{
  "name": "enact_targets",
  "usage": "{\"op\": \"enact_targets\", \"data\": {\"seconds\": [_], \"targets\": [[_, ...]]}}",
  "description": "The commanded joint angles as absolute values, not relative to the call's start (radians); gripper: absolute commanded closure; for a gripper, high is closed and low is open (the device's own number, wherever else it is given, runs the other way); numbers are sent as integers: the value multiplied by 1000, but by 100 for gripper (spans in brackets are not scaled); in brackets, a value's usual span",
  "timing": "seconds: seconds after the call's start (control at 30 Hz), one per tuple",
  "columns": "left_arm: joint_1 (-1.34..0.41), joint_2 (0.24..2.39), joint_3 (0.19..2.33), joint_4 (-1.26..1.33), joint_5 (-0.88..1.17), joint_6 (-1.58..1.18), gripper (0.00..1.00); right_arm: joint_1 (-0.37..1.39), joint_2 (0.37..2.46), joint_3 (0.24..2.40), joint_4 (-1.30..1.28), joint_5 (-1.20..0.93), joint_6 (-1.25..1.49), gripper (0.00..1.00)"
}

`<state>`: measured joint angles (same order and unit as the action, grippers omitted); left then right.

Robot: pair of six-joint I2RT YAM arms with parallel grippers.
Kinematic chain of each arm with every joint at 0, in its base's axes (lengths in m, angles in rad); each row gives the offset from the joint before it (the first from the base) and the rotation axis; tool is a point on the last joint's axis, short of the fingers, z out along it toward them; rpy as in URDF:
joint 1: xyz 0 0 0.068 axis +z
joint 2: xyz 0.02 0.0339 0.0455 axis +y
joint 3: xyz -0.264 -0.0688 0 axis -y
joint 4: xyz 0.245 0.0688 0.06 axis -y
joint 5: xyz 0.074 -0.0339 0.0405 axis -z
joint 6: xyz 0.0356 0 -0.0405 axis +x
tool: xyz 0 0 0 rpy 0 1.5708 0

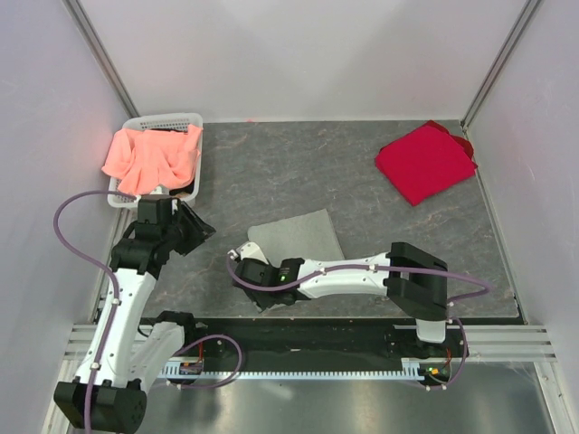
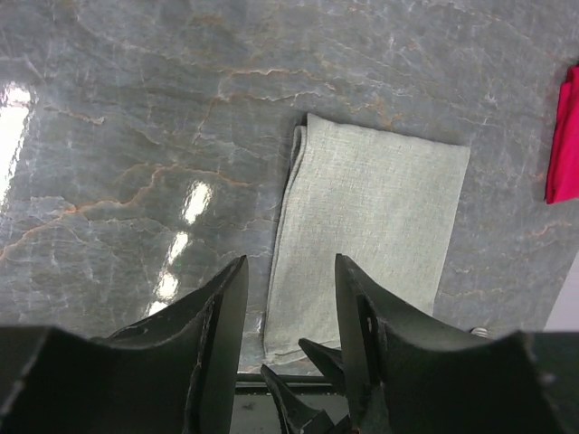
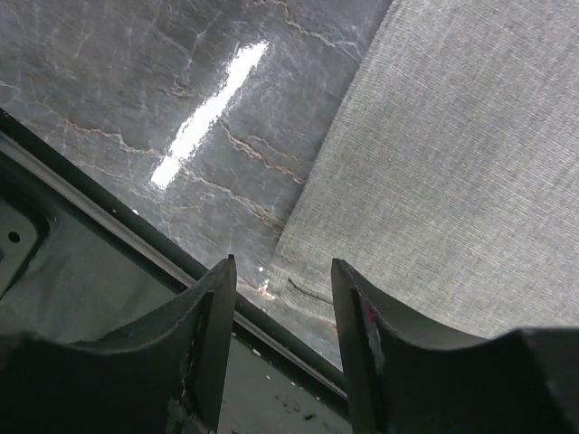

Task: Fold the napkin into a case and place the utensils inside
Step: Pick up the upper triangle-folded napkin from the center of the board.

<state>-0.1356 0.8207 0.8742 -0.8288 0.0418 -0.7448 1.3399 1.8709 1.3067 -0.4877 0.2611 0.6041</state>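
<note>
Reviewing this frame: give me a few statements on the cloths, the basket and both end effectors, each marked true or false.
1. The napkin lies folded flat on the table. True.
2. The red cloth sits in the white basket. False: it lies on the table at the far right, and the salmon-orange cloth is in the basket.
3. The right end effector is clamped on the napkin. False: its jaws stand apart and empty, by the napkin's near corner.
4. The left end effector is open and holds nothing. True.
</note>
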Motion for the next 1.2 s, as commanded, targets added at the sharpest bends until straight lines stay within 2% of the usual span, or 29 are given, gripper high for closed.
{"op": "enact_targets", "data": {"seconds": [0.0,0.3,0.43,0.57,0.6,0.63,0.7,0.9,1.17], "targets": [[-54,810,835,-796,213,-677,50,1353,1913,1370,-509,305,627,46],[-2,793,799,-778,245,-660,49,1364,1991,1377,-529,334,627,42],[-2,788,796,-772,255,-658,50,1367,2037,1364,-532,333,632,44],[-2,793,793,-770,265,-655,50,1376,2049,1325,-517,342,656,53],[26,790,792,-770,267,-653,50,1376,2043,1315,-505,345,658,58],[26,790,792,-769,267,-653,50,1376,2043,1304,-505,363,657,67],[28,787,781,-758,284,-655,50,1374,2036,1299,-505,379,660,80],[28,795,710,-648,423,-664,49,1370,1961,1298,-485,394,661,99],[26,827,578,-445,581,-764,45,1284,1715,1144,-295,230,698,100]]}}
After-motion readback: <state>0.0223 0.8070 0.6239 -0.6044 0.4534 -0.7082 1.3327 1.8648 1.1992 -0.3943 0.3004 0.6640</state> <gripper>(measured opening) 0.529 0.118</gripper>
